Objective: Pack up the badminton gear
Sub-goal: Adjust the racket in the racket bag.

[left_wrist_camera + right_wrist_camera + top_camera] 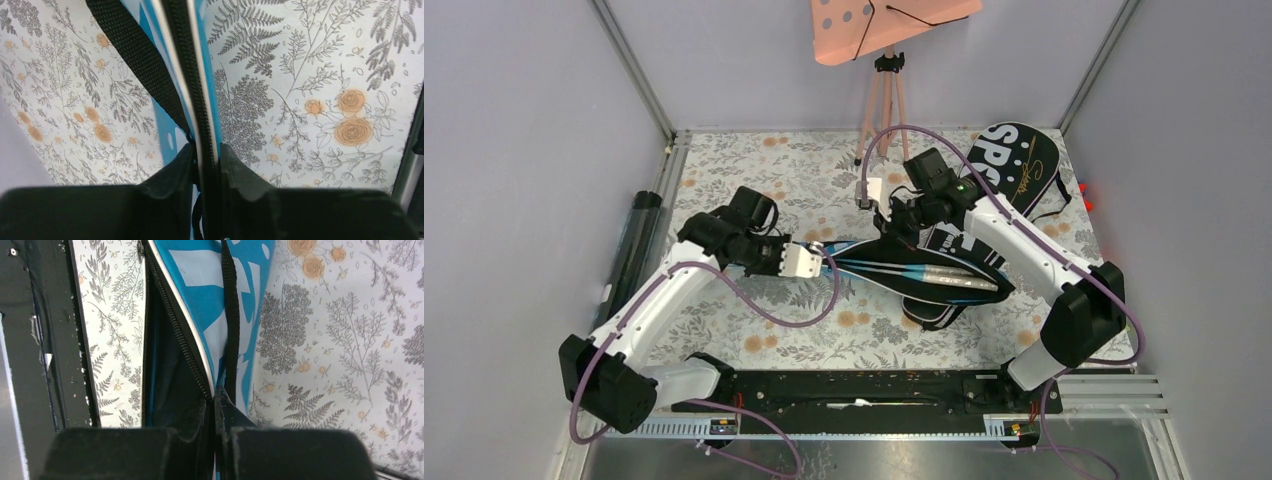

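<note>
The blue bag (904,268) is held up over the floral tabletop (754,180), in front of the pink board (884,25). Its long axis runs crosswise, narrow end pointing left of the board. Grey walls surround the tabletop. Both arms reach low. The left claw (206,150) pinches the bag's zipper edge left of the board, and the right claw (214,402) pinches its rim just before the board.

The table (754,180) is covered by a white cloth printed with grey ferns and orange flowers. A blue bag (874,262) is held up over its middle, left to right, zip open. A black bag (1024,165) lies at the far right. A black tube (634,245) lies along the left edge. A tripod (882,105) stands at the far edge.
</note>
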